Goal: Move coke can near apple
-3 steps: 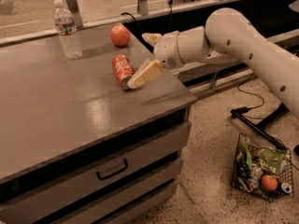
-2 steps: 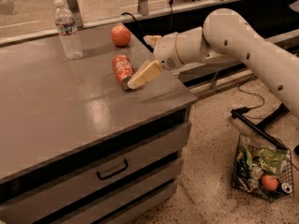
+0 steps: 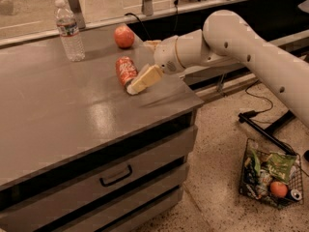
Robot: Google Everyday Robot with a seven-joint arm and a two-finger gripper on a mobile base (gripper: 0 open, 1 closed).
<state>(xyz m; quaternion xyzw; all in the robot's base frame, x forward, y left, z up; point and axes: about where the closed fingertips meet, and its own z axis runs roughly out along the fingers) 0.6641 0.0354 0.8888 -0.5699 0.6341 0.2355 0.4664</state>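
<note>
The coke can (image 3: 126,71) lies on its side on the grey cabinet top (image 3: 72,105), near the right edge. The apple (image 3: 124,36) sits behind it, a short gap away, towards the back edge. My gripper (image 3: 146,62) reaches in from the right on the white arm (image 3: 231,37). It is open. One cream finger (image 3: 145,78) rests against the can's near right end. The other fingertip (image 3: 152,44) sits just right of the apple. The can lies just left of the gap between the fingers and is not clamped.
A clear plastic water bottle (image 3: 69,30) stands at the back left of the top. The cabinet has drawers with a handle (image 3: 116,175) below. A wire basket (image 3: 270,180) of groceries sits on the floor to the right, near a black stand leg (image 3: 260,129).
</note>
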